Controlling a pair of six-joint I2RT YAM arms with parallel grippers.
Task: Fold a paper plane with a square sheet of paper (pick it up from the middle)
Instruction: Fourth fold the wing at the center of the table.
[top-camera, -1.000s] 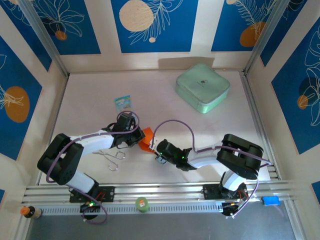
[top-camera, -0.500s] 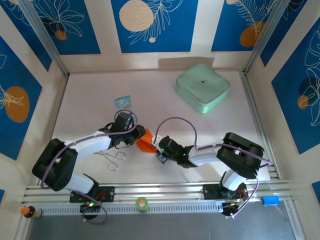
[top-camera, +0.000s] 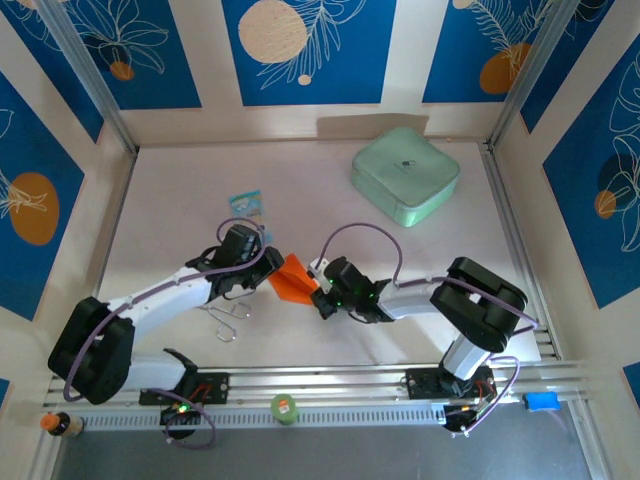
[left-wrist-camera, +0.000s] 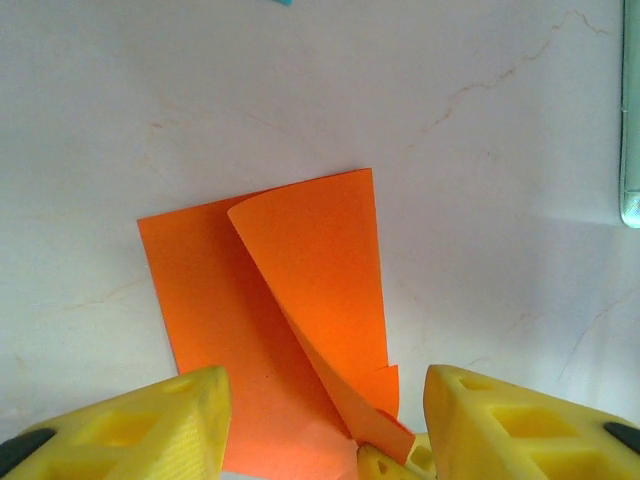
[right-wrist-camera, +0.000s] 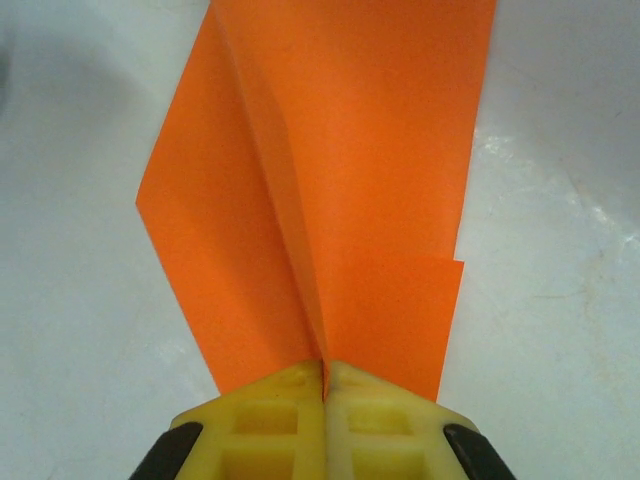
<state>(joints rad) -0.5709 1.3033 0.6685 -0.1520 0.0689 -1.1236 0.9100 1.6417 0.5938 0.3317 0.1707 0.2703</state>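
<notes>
Mint-green box (top-camera: 405, 175) far back right on the surface (top-camera: 330, 215), blue-and-white packet (top-camera: 245, 204) back left, wire clip (top-camera: 230, 312) by my left arm; none blocks the work. Both arms reach low to the middle, hands facing each other. Right hand (right-wrist-camera: 324, 392) is pinched tight on the orange sheet (right-wrist-camera: 330, 170) at its crease. Left hand (left-wrist-camera: 325, 425) is spread either side of it, gripping nothing. Sheet lies part-folded mid-surface, one flap curled up. The left wrist view cuts off its near corner; the yellow bit there is probably a right fingertip.
</notes>
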